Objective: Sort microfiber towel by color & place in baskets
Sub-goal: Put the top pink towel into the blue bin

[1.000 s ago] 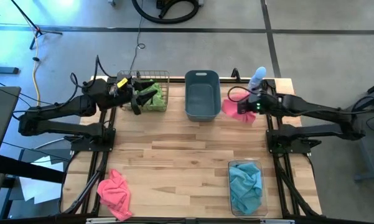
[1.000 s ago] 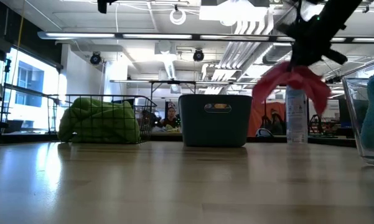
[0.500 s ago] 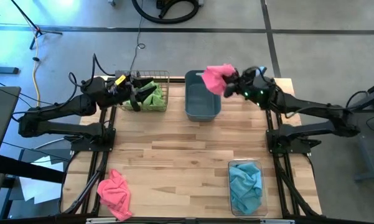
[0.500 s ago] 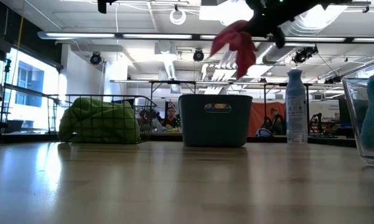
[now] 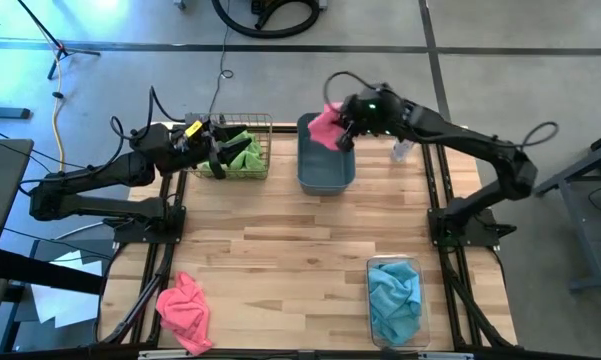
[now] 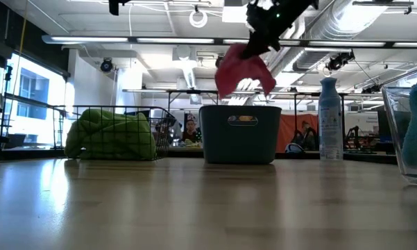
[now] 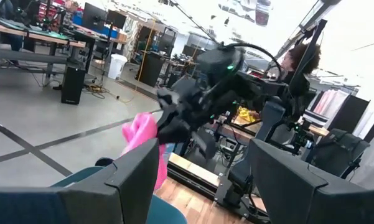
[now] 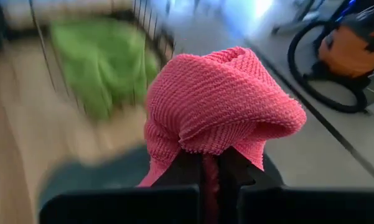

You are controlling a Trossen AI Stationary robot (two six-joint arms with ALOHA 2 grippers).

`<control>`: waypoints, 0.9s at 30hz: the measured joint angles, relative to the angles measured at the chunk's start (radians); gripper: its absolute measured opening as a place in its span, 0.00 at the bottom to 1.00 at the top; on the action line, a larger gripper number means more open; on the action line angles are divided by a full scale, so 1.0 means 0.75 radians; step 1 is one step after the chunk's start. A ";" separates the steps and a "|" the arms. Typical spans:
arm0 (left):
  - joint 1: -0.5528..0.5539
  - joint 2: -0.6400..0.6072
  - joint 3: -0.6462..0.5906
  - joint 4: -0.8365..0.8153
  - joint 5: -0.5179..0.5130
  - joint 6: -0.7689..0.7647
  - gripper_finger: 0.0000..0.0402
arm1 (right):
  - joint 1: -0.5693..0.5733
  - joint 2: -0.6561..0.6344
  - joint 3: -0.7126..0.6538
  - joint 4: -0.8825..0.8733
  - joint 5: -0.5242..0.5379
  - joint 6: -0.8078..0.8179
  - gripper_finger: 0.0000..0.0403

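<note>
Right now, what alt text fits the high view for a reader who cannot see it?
The right gripper holds a pink towel above the grey-blue tub. The left gripper hangs open at the wire basket of green towels.

Overhead, table-level, two wrist views

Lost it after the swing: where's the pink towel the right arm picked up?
In the high view the pink towel hangs from the right gripper, shut on it, above the far end of the grey-blue tub, right of the wire basket.
</note>
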 joint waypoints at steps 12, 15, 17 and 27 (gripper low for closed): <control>-0.001 0.000 0.000 -0.001 0.013 -0.040 0.58 | -0.007 0.340 0.224 -0.265 -0.141 -0.470 0.00; -0.001 0.000 0.000 -0.002 0.045 -0.047 0.58 | -0.007 0.391 0.224 -0.321 -0.191 -0.586 0.00; -0.001 0.000 0.000 -0.001 0.062 -0.048 0.58 | -0.008 0.419 0.224 -0.378 -0.209 -0.636 0.00; -0.001 0.000 0.000 -0.002 0.069 -0.056 0.58 | -0.007 0.565 0.224 -0.439 -0.232 -0.671 0.00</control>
